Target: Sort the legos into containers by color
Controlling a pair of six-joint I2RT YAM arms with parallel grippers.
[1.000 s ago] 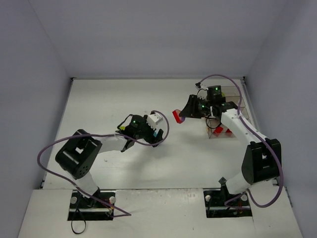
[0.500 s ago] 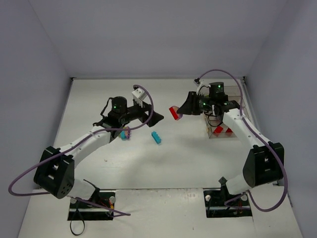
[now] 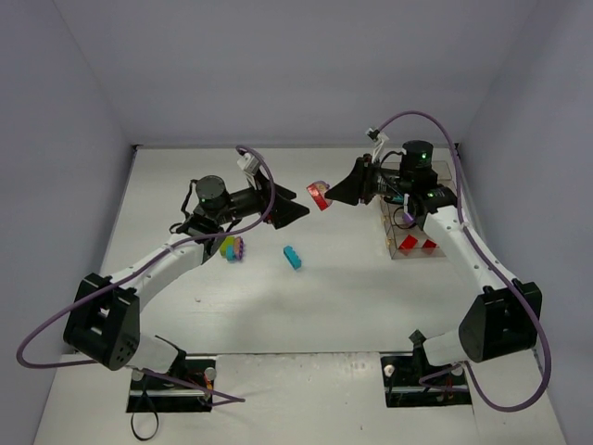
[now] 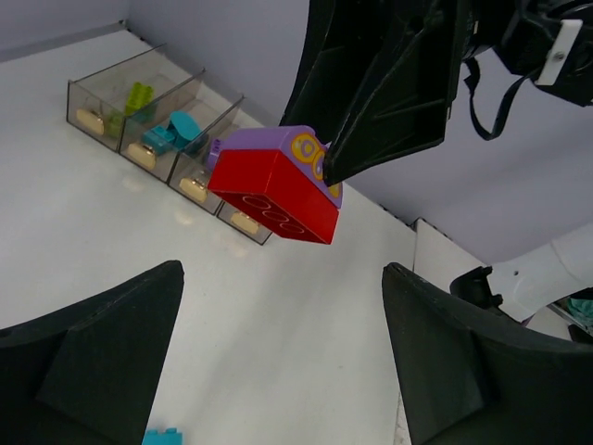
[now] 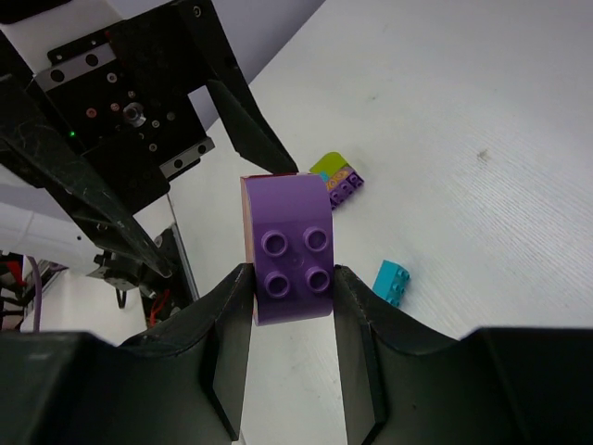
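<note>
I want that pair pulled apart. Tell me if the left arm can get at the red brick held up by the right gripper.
Probably yes: the left gripper is open and faces the red brick, nothing between; the right gripper clamps the purple brick joined to it.

White arm links, black joints, purple cables, black pincer fingers

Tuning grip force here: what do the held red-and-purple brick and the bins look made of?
Red-and-purple brick: hard moulded plastic, smooth with a slight sheen, crisp studs. Bins: probably rigid clear plastic, brownish tint; contents show through the walls.
</note>
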